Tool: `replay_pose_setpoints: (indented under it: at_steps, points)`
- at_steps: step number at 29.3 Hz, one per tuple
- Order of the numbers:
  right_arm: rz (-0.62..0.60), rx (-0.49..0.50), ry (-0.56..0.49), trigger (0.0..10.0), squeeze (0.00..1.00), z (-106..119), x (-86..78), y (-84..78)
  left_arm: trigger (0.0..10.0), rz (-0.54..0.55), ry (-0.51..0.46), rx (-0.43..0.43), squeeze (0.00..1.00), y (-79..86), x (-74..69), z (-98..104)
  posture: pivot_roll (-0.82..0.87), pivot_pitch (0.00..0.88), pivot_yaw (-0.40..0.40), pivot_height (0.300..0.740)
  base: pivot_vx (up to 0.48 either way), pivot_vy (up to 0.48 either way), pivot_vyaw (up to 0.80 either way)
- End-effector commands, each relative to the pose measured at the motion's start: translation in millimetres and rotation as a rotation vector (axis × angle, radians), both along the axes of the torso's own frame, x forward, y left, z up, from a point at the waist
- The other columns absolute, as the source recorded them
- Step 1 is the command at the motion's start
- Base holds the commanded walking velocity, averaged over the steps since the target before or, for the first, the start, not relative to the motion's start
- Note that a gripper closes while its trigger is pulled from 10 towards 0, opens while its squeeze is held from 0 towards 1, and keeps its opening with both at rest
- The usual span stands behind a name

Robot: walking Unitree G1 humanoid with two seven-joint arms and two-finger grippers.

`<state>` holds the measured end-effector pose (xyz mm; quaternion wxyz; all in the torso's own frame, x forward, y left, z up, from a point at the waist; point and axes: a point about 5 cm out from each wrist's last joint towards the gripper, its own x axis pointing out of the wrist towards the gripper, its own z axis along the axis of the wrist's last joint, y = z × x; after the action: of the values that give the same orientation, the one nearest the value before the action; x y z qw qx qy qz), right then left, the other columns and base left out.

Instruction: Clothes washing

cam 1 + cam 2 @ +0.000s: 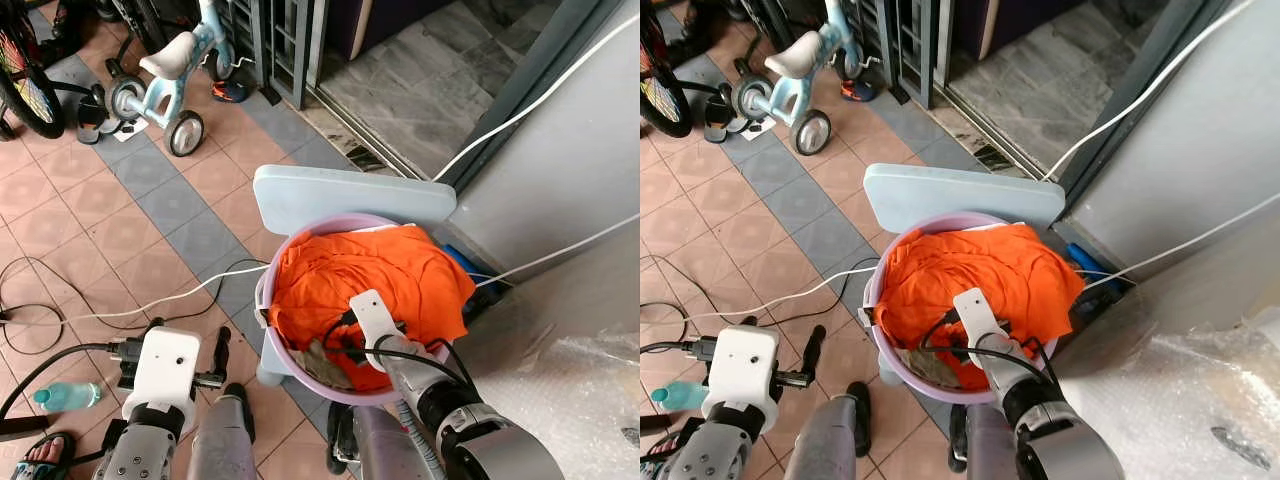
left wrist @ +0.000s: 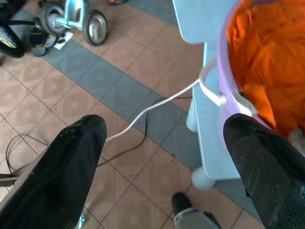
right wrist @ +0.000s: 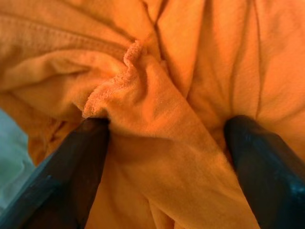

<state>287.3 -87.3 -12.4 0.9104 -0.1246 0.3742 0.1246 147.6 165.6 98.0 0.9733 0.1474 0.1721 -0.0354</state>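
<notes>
I have the right claw [image 3: 162, 157] pushed down into the crumpled orange cotton garment [image 1: 385, 270], fingers spread around a raised fold, ready to pinch. The garment fills the lilac plastic basin [image 1: 268, 290] on a pale-blue stool [image 1: 300, 195]. Left claw [image 2: 167, 162] hangs wide apart over tiled floor [image 1: 120, 230], spare.

The orange cloth [image 1: 380, 275] hides the basin's [image 1: 290, 365] depths; a foot [image 1: 40, 452] seems edge-cropped.

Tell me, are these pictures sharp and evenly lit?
Left eye view: daylit and crisp, orange cloth vivid in the basin. Left wrist view: black fingers loom soft-edged. Right wrist view: cloth fills it, right claw fingers dark and blurry.
</notes>
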Motion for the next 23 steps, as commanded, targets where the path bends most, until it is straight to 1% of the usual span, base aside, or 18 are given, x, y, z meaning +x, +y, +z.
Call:
replay_pose_setpoints:
  at_steps: [1,2,4,5,6,7,10,11,13,17,23]
  points:
    - [-0.033,0.015,0.022,0.0,0.0,-4,-4.9,4.8,10.0,-0.009,0.1,0.042,0.0,7.5,-11.4,-13,0.12,0.351,-0.089,0.74,0.0,0.0,0.0]
    - [-0.027,0.026,0.016,0.0,0.0,-3,-3.7,9.6,10.0,-0.022,0.127,0.067,0.0,11.5,-15.5,-18,0.11,0.348,-0.091,0.74,0.0,0.0,0.0]
    - [-0.023,0.032,0.015,0.0,0.0,-2,-3.5,11.8,10.0,-0.034,0.146,0.083,0.0,13.4,-17.8,-20,0.11,0.347,-0.092,0.74,0.0,0.0,0.0]
    - [-0.016,0.05,0.012,0.0,0.0,0,-3.0,17.1,10.0,-0.028,0.146,0.106,0.0,20.2,-19.9,-24,0.11,0.343,-0.095,0.74,0.0,0.0,0.0]
    - [-0.016,0.05,0.012,0.0,0.0,0,-3.0,17.1,10.0,-0.028,0.146,0.106,0.0,20.2,-19.9,-24,0.11,0.343,-0.095,0.74,0.0,0.0,0.0]
    - [-0.013,0.053,0.01,0.0,0.0,0,-2.9,19.9,10.0,-0.022,0.121,0.128,0.0,25.7,-18.4,-25,0.11,0.337,-0.098,0.74,0.0,0.0,0.0]
    - [-0.014,0.065,0.013,0.0,0.0,-1,-4.0,21.8,10.0,-0.004,0.068,0.172,0.0,33.6,-12.8,-28,0.1,0.33,-0.102,0.74,0.0,0.0,0.0]
    - [-0.016,0.069,0.015,0.0,0.0,-1,-4.4,22.2,10.0,0.003,0.058,0.186,0.0,35.6,-11.7,-28,0.1,0.33,-0.102,0.74,0.0,0.0,0.0]
    - [-0.019,0.069,0.019,0.0,0.0,-3,-5.6,21.2,10.0,0.024,0.056,0.186,0.0,39.3,-7.9,-33,0.09,0.323,-0.104,0.74,0.0,0.0,0.0]
    - [-0.025,0.078,0.021,0.0,0.0,-3,-5.6,20.6,10.0,0.019,0.055,0.182,0.0,38.3,-5.7,-36,0.09,0.315,-0.104,0.74,0.0,0.0,0.0]
    - [-0.032,0.095,0.017,0.0,0.0,-1,-3.3,21.6,10.0,0.011,0.027,0.175,0.0,36.1,0.1,-38,0.09,0.303,-0.104,0.74,0.0,0.0,0.0]
